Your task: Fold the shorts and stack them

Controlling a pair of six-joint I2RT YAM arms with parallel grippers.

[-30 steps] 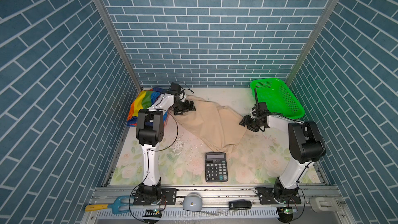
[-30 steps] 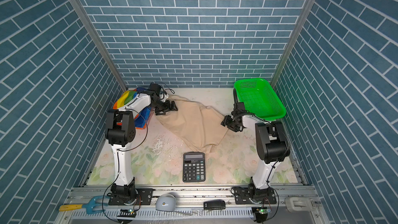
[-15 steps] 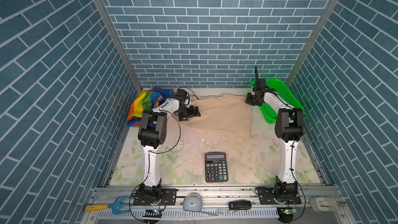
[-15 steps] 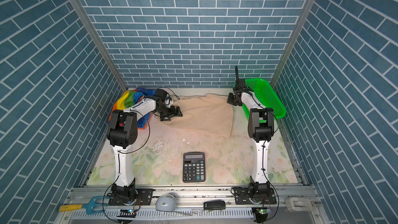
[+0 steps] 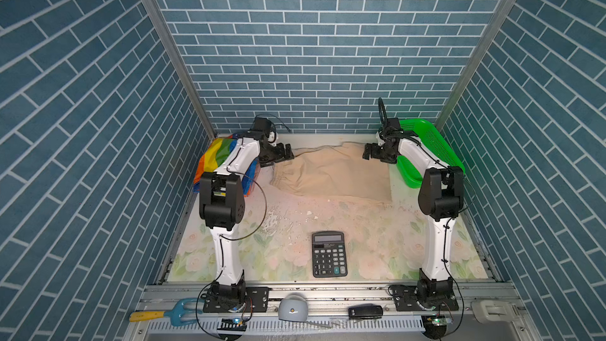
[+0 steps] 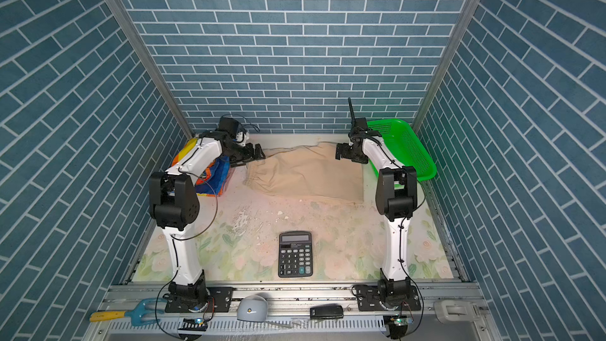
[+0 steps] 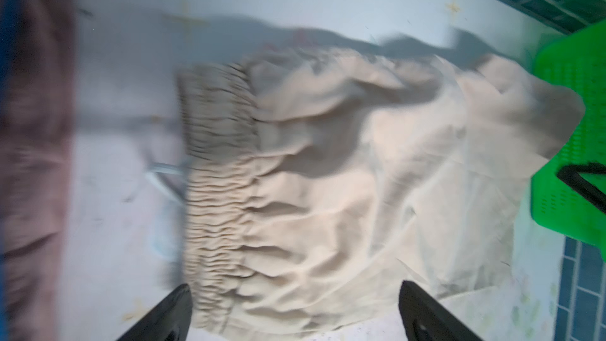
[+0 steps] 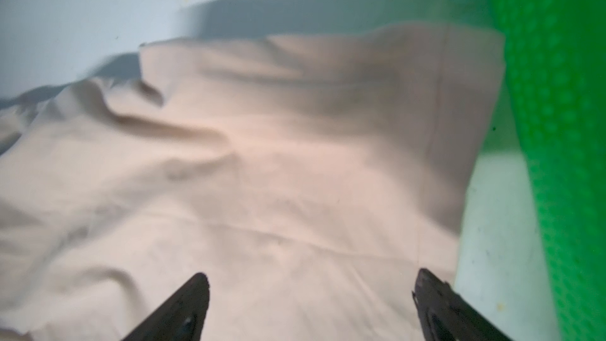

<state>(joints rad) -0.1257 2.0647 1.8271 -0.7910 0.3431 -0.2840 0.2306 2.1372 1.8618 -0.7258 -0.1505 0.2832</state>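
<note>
**Item inspected:** the beige soft cloth shorts with a gathered waist [image 5: 334, 172]. They lie spread and rumpled at the table's 12 o'clock in both top views.

**Handling:** I judge them light, limp and not fragile. The cloth will drape and crease rather than hold a shape. The ruched waistband [image 7: 216, 165] is the thickest and surest hold. The hem corners are thin and need a low pinch against the table.

**Left claw** [image 5: 284, 153]: it stands at the shorts' 9 o'clock edge, just beside the waistband. Its jaws are wide apart and empty, and in the left wrist view I see the cloth ungripped below them.

**Right claw** [image 5: 370, 152]: it hangs over the shorts' 2 o'clock corner, jaws likewise spread wide, holding nothing.

**Surroundings:**
- The bundled rainbow-striped cloth shorts [image 5: 216, 155] sit at the table's 10 o'clock, partly behind the left arm.
- The green plastic mesh basket [image 5: 436, 145] is at 2 o'clock, just beside the hem.
</note>
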